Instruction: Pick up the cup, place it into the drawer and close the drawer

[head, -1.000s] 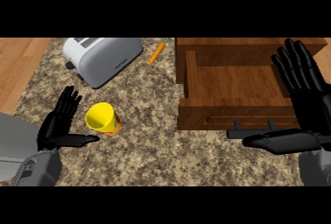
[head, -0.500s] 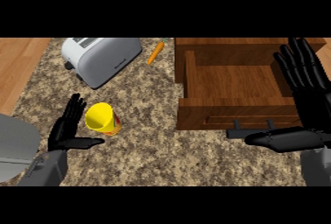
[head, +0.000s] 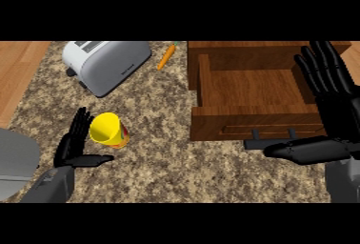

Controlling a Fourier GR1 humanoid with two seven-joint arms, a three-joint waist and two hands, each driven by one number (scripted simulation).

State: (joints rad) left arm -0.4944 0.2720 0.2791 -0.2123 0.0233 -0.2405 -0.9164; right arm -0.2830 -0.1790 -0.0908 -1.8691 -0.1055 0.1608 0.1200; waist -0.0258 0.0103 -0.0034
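A yellow cup (head: 107, 129) with an orange base stands upright on the granite counter at the left. My left hand (head: 75, 146) is open just left of it, fingers straight beside the cup's rim and thumb stretched out below it, not curled round it. The wooden drawer (head: 256, 90) is pulled open at the upper right, its inside bare, with a dark handle (head: 271, 133) on its front. My right hand (head: 330, 102) is open at the right edge, fingers straight over the drawer's right wall, thumb pointing left below the handle.
A silver toaster (head: 105, 62) lies at the back left. A small carrot (head: 166, 56) lies between the toaster and the drawer. A grey object (head: 15, 164) sits at the left edge beside my left forearm. A wooden floor strip (head: 17, 71) borders the counter's left.
My left hand has moved right and down, ending close against the cup. The right hand has barely shifted. Cup and drawer stay where they were.
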